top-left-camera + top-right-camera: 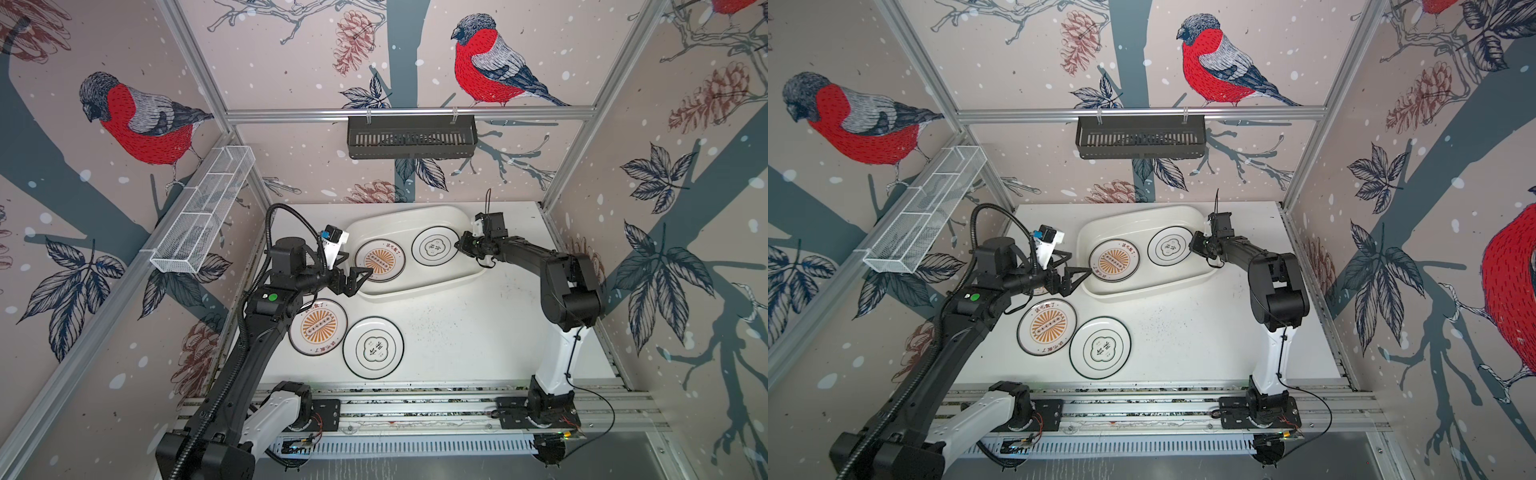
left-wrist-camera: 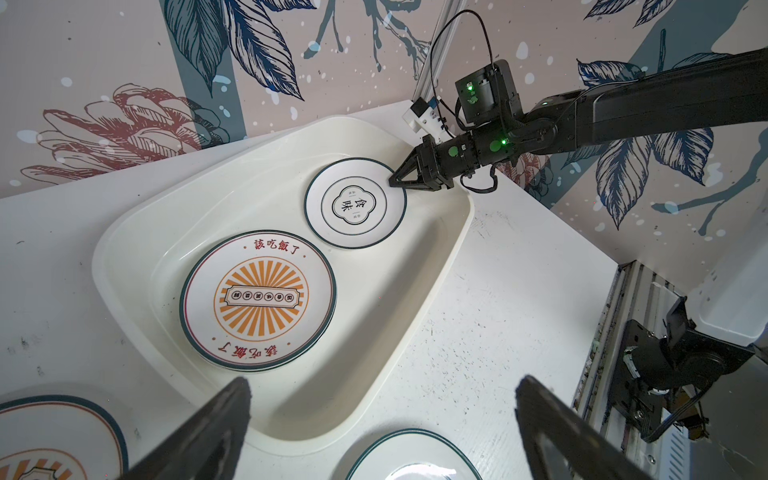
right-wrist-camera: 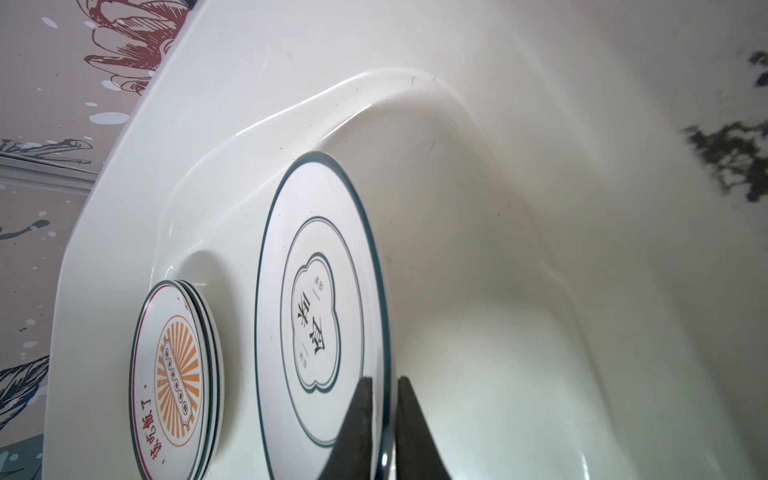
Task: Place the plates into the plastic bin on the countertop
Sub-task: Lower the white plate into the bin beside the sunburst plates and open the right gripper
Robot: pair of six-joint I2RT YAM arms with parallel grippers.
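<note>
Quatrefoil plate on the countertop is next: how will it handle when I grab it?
The quatrefoil plate looks glazed and rigid, so probably slippery and breakable. It lies flat on the countertop, so its thin rim likely resists pinching; sliding may help.

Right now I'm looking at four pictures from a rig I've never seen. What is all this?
Two robot arms stand at a white countertop. Two pictures look down from overhead, side by side; the other two come from a camera on each wrist. A cream plastic bin holds a stack of sunburst plates and one emblem plate. A loose sunburst plate and a loose emblem plate lie on the countertop outside it. The left tool hovers open and empty at the bin's edge. The right tool straddles the binned emblem plate's rim, jaws close together; whether it grips, I cannot tell.
</note>
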